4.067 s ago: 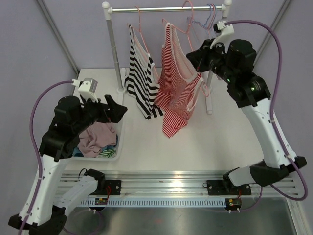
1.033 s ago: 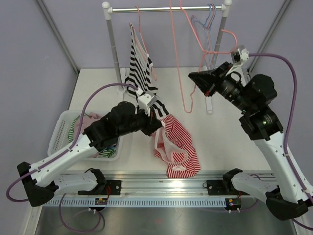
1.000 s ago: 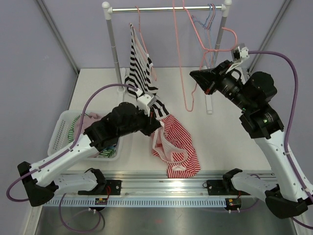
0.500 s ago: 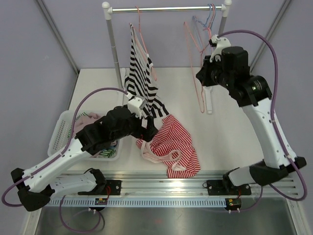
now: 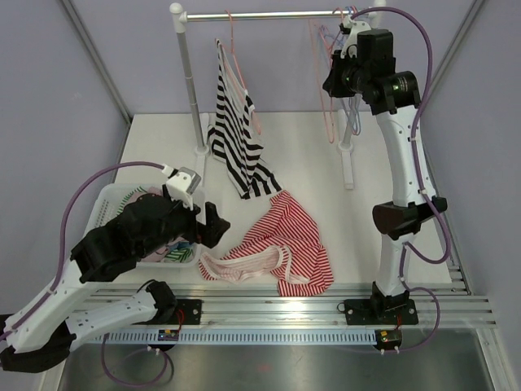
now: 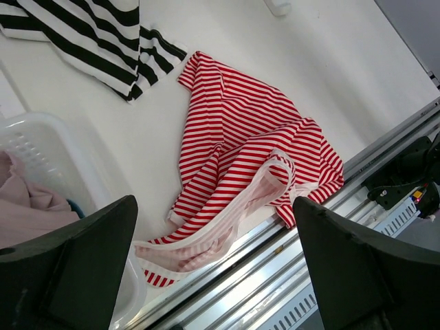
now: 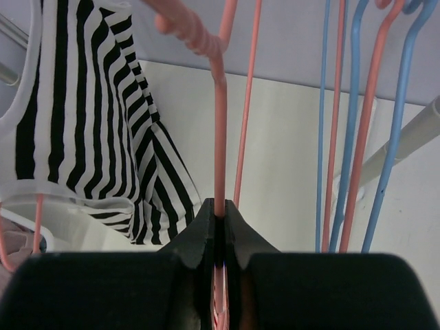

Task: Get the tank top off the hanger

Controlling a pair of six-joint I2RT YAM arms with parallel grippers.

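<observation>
The red-striped tank top (image 5: 281, 248) lies crumpled on the counter (image 5: 309, 171) with no hanger in it. It sits just below and ahead of the left fingers (image 5: 213, 221), which stand spread wide with nothing between them. From the left wrist the left fingers (image 6: 75, 268) frame the red-striped tank top (image 6: 254, 144): its pink-trimmed strap loop lies closest beneath them, and its body runs away from them, up and to their right. The white basket (image 6: 41, 151) sits just to their left. The right fingers (image 5: 332, 81) are high up by the clothes rail (image 5: 277, 14), well apart from the top. The wrist view shows the right fingers (image 7: 192, 240) pinched shut on the wire of a bare pink hanger (image 7: 218, 124). A black-and-white striped tank top (image 7: 75, 103) hangs off to their left. By my reading the removal itself is done. Any further handling of the red top falls to the left arm, much the nearer, with the strap loop its easiest hold.
</observation>
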